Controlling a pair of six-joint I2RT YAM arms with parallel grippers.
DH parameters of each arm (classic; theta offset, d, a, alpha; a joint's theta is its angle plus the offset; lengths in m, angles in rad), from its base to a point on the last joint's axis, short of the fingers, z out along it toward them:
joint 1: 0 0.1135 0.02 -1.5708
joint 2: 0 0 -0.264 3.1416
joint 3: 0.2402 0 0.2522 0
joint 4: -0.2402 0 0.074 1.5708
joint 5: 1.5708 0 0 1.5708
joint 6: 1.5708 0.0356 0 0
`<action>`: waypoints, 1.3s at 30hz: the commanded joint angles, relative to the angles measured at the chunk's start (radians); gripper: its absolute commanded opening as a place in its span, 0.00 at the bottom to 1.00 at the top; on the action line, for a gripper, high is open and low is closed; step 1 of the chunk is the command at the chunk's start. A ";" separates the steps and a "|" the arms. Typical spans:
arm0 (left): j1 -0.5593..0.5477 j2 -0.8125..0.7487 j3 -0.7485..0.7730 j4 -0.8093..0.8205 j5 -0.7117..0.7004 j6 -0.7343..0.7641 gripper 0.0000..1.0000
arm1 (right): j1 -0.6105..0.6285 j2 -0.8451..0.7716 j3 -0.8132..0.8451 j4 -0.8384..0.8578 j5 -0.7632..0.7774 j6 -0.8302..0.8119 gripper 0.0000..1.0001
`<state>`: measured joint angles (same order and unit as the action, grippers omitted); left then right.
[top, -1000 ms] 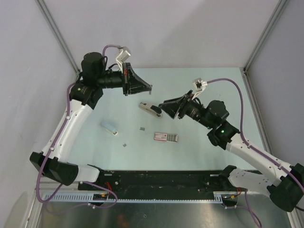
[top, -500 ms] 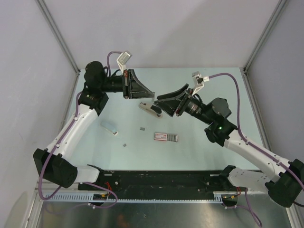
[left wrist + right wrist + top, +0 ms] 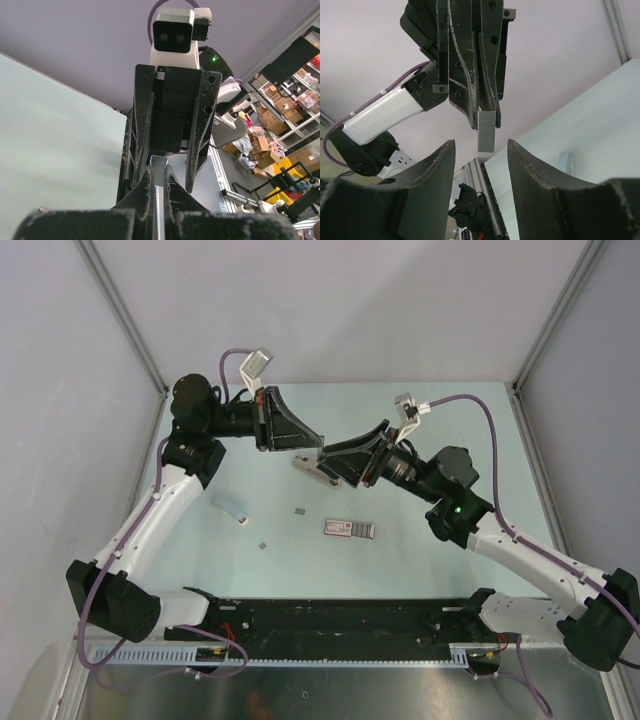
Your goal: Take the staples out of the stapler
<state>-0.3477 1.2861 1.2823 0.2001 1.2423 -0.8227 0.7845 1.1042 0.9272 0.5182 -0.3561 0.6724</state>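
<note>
Top external view puts an object (image 3: 350,528) flat on the table (image 3: 450,420), on the base side of both pincers and well apart from either. It is a small pink-red and grey slab with striped marks, and no finger is on it. Out from it, your left pincer (image 3: 485,114) is raised off the table and clamped on a thin grey strip (image 3: 486,134), matt, flat and square-ended, which juts out past its fingertips. I take it for a run of staples, though the pictures don't settle that. Your right pincer (image 3: 481,145) faces it tip to tip with jaws spread, one dark, scuffed finger to each side of the strip's free end, neither touching. The step in hand reads as a mid-air handover. Next you'd need to ease the right pincer along the strip's line, close on its flat faces, and only then release the left. The strip looks thin and smooth, so a skewed bite may let it slip. Beneath the pincers lies your white-and-dark oblong stapler (image 3: 308,466), and on the left pincer's base side a pale grey-blue bar (image 3: 229,509).
</note>
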 commanded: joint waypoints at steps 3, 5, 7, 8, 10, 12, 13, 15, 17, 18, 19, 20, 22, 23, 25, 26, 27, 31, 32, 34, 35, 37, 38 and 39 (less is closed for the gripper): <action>-0.004 -0.043 -0.016 0.028 0.010 -0.003 0.04 | 0.012 0.006 0.053 0.018 0.024 -0.016 0.48; -0.004 -0.045 -0.020 0.028 0.008 0.001 0.04 | 0.017 0.009 0.053 0.017 0.030 -0.019 0.46; -0.004 -0.048 -0.023 0.028 0.007 0.005 0.04 | 0.019 0.013 0.055 0.019 0.033 -0.019 0.44; -0.004 -0.049 -0.024 0.028 0.005 0.006 0.04 | 0.019 0.015 0.055 0.019 0.033 -0.019 0.43; -0.006 -0.050 -0.026 0.028 0.005 0.009 0.04 | 0.021 0.020 0.057 0.017 0.036 -0.019 0.41; -0.005 -0.051 -0.027 0.028 0.005 0.009 0.04 | 0.022 0.022 0.057 0.016 0.039 -0.020 0.40; -0.006 -0.052 -0.027 0.028 0.005 0.010 0.04 | 0.023 0.024 0.058 0.017 0.041 -0.021 0.39; -0.005 -0.053 -0.031 0.028 0.004 0.012 0.04 | 0.025 0.025 0.058 0.016 0.046 -0.022 0.36; -0.006 -0.056 -0.035 0.028 0.005 0.013 0.04 | 0.026 0.025 0.058 0.015 0.052 -0.026 0.34; -0.006 -0.057 -0.038 0.028 0.004 0.015 0.04 | 0.026 0.026 0.058 0.014 0.054 -0.029 0.32; -0.005 -0.059 -0.040 0.028 0.004 0.017 0.04 | 0.027 0.025 0.058 0.013 0.057 -0.030 0.31; -0.007 -0.060 -0.042 0.028 0.004 0.019 0.04 | 0.029 0.025 0.058 0.011 0.061 -0.033 0.29; -0.007 -0.065 -0.048 0.028 0.004 0.025 0.05 | 0.032 0.024 0.057 0.003 0.069 -0.039 0.23; -0.008 -0.067 -0.050 0.028 0.003 0.027 0.05 | 0.034 0.024 0.057 0.000 0.072 -0.043 0.20; -0.008 -0.070 -0.053 0.028 0.002 0.031 0.05 | 0.037 0.023 0.057 -0.006 0.077 -0.049 0.09; -0.008 -0.070 -0.057 0.028 0.001 0.033 0.05 | 0.037 0.023 0.057 -0.009 0.079 -0.052 0.04; -0.008 -0.072 -0.058 0.028 0.001 0.034 0.06 | 0.038 0.021 0.058 -0.014 0.082 -0.055 0.02; -0.008 -0.073 -0.064 0.021 -0.003 0.047 0.12 | 0.040 0.016 0.058 -0.048 0.095 -0.071 0.00; -0.008 -0.073 -0.066 0.014 -0.005 0.055 0.20 | 0.041 0.013 0.058 -0.064 0.099 -0.077 0.00; -0.006 -0.074 -0.065 -0.017 -0.015 0.086 0.30 | 0.041 0.008 0.058 -0.102 0.107 -0.089 0.00; -0.005 -0.073 -0.060 -0.052 -0.026 0.123 0.35 | 0.042 0.004 0.057 -0.124 0.111 -0.097 0.00; -0.003 -0.070 -0.040 -0.132 -0.063 0.201 0.44 | 0.041 -0.005 0.057 -0.177 0.123 -0.112 0.00; 0.000 -0.069 -0.036 -0.160 -0.084 0.226 0.47 | 0.041 -0.010 0.058 -0.208 0.129 -0.120 0.00; 0.006 -0.065 -0.032 -0.177 -0.104 0.251 0.49 | 0.039 -0.015 0.057 -0.239 0.137 -0.128 0.00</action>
<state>-0.3492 1.2430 1.2209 0.1284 1.2026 -0.7052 0.8234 1.1236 0.9443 0.3927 -0.2657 0.5964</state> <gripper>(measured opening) 0.454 0.065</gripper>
